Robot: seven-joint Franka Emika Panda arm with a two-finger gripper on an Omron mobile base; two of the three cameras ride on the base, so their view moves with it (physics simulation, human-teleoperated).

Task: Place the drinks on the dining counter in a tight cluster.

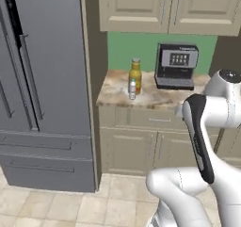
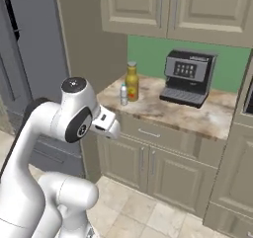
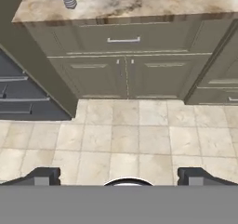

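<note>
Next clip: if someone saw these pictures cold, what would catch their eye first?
Probably the amber bottle and the small water bottle just in front of it, near the left end of the short marbled counter, beside the tall grey fridge. Next, the coffee machine further right against the green wall. The white arm looms in the foreground, its end effector open above the tiled floor.

The amber-yellow bottle (image 1: pixel 135 75) wears a grey cap. The counter (image 1: pixel 155 96) is tan marbled stone under beige cabinets (image 1: pixel 169 7); the wall (image 1: pixel 141 47) is green.
</note>
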